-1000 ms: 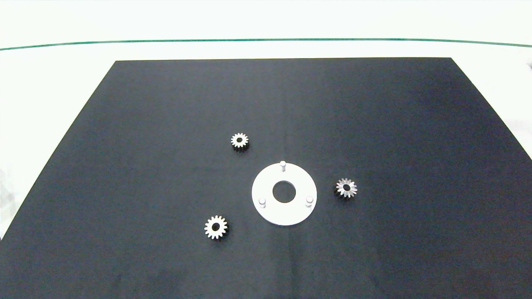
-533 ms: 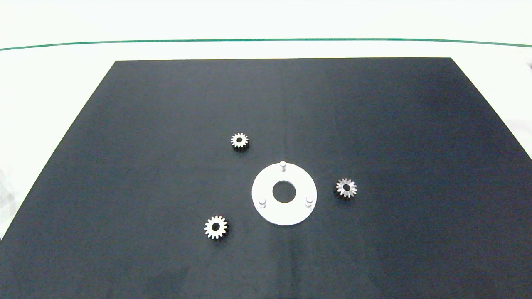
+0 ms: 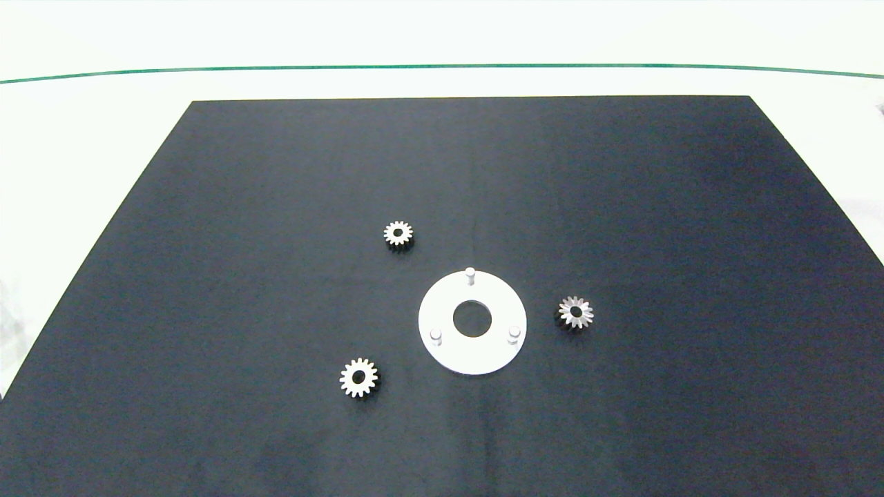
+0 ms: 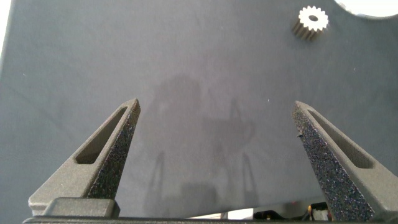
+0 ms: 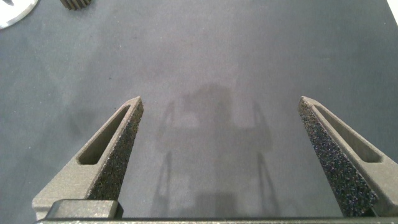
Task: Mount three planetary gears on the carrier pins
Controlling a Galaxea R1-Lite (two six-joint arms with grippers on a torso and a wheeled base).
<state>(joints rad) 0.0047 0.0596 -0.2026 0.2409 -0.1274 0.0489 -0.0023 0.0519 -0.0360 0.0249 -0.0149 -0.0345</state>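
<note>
Three small silvery toothed metal gears lie flat on the mat, apart around a flat white ring-shaped disc (image 3: pixel 472 348): one behind-left (image 3: pixel 398 234), one front-left (image 3: pixel 359 377), one right (image 3: pixel 575 312). Its three short white upright pegs (image 3: pixel 470 275) stand bare.

Three planetary gears (image 3: pixel 398 235) (image 3: pixel 359 377) (image 3: pixel 574 312) are lying loose on one dark mat (image 3: pixel 276 172). One white disc (image 3: pixel 442 304) is sitting among them, and three carrier pins (image 3: pixel 470 274) (image 3: pixel 436 335) (image 3: pixel 514 333) are standing on it. Two tools, left (image 4: pixel 217 152) and right (image 5: pixel 221 152), are showing.
</note>
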